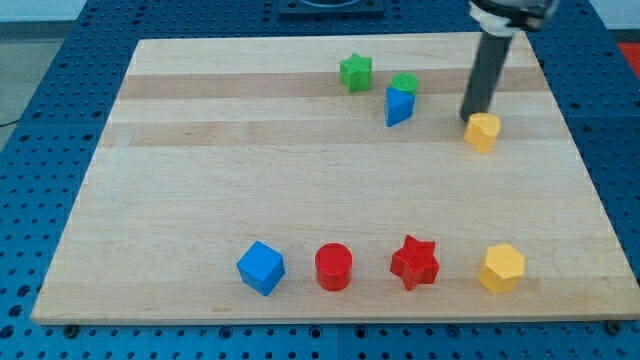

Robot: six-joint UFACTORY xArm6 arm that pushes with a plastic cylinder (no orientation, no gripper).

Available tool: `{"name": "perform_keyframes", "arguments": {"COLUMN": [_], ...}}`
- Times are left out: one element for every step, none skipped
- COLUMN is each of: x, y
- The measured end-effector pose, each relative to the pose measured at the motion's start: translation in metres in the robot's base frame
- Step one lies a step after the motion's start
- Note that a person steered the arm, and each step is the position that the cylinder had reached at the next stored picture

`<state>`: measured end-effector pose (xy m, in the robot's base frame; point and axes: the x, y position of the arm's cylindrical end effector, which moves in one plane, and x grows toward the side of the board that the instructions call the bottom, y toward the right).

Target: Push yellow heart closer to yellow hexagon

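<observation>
Toward the far right of the desk [200, 170], my tip [467, 119] touches the far-left edge of the yellow heart [483, 131]. No gripper exists on this rod, so nothing is grasped. Well apart, at the near right, sits the yellow hexagon [501, 268], beside the red star [415, 262].

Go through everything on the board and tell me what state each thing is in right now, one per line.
my tip: down on the board, at the yellow heart's upper left edge
yellow heart: flat, view's right, far above the hexagon
yellow hexagon: flat, bottom right
red star: flat
red cylinder: upright
blue cube: flat
blue triangle: against the green cylinder
green cylinder: upright
green star: flat
</observation>
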<state>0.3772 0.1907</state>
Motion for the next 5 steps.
{"name": "perform_keyframes", "arguments": {"x": [0.032, 0.062, 0.088, 0.088, 0.069], "y": [0.021, 0.026, 0.026, 0.014, -0.017]}}
